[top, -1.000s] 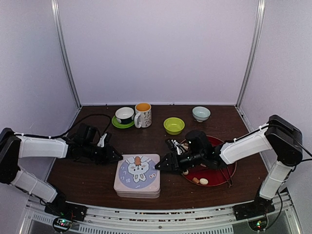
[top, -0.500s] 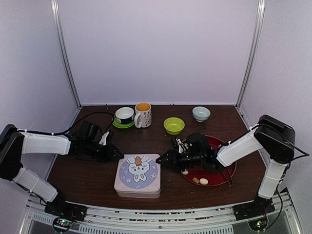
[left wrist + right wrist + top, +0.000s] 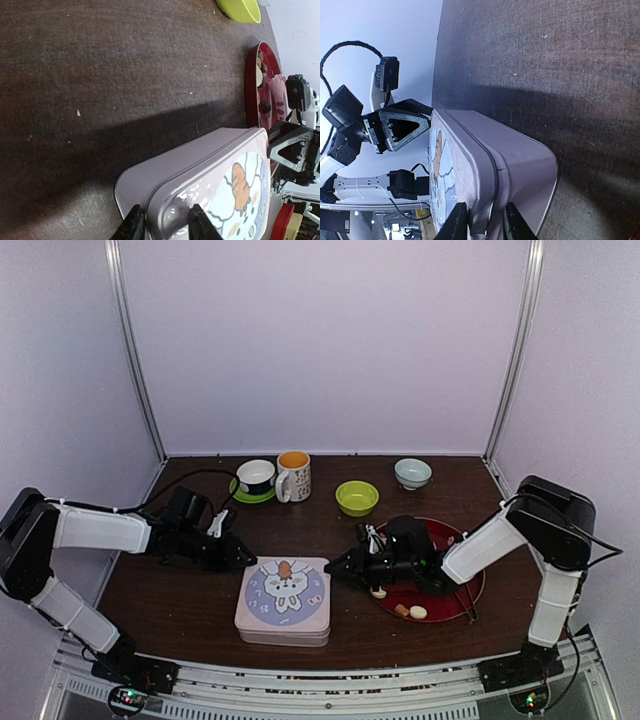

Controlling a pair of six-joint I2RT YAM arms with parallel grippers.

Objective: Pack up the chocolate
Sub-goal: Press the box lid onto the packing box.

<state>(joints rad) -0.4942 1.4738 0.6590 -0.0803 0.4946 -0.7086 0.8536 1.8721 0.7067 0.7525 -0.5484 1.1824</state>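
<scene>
The pale square tin with the rabbit lid sits closed at the front centre. My left gripper is at its far left corner. In the left wrist view its fingers straddle the lid's rim, one on top and one against the side. My right gripper is at the far right corner, its fingers clamped across the lid's edge. A few pale and tan chocolate pieces lie on the red plate, partly hidden by the right arm.
A yellow-green bowl, a mug, a cup on a green saucer and a pale bowl stand along the back. Pink tongs lie on the red plate.
Both grippers were already at the tin's far corners. The tin has stayed in place.
</scene>
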